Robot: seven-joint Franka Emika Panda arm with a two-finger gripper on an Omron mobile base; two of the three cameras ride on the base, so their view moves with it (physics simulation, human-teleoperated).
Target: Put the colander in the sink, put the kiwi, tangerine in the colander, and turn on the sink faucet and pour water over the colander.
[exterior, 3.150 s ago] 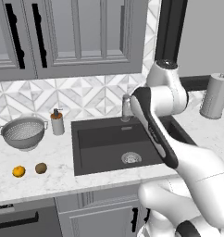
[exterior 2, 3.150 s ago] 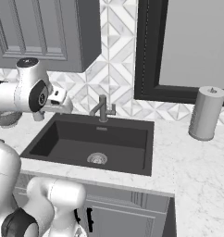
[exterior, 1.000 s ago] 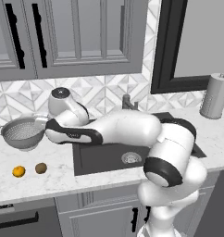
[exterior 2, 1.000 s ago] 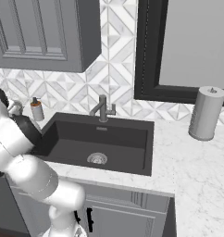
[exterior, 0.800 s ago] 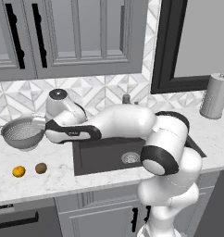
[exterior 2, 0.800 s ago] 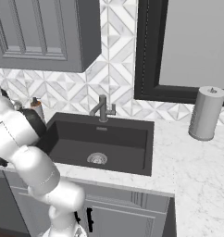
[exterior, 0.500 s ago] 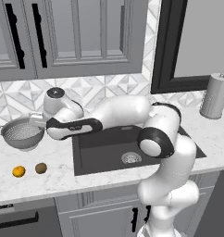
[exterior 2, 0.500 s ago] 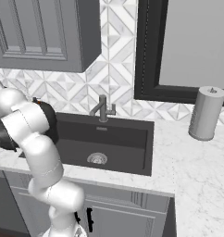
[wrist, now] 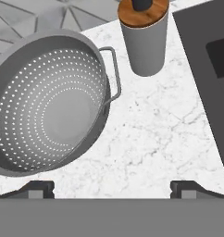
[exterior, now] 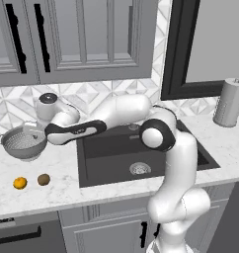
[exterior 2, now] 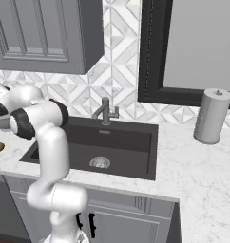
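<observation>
Hand view puts you right above the colander (wrist: pixel 49 106): it sits upright on the white marble counter (wrist: pixel 155 134), its perforated bowl holding nothing, one small side handle pointing toward the soap dispenser (wrist: pixel 145 37) that stands just beside it. Your gripper (wrist: pixel 111 187) has its two dark fingertips (wrist: pixel 37 189) spread wide with nothing between them; one tip sits near the colander's rim, the other over bare marble, and neither touches it.

From the left base view you see the arm stretched out to the left across the sink (exterior: pixel 141 153), the hand over the colander (exterior: pixel 23 143) on the counter left of the basin. The tangerine (exterior: pixel 20 183) and the kiwi (exterior: pixel 43 179) lie side by side near the counter's front edge, the kiwi closer to the sink.

From the right base view you can pick out the sink faucet (exterior 2: pixel 105 112) behind the basin.
</observation>
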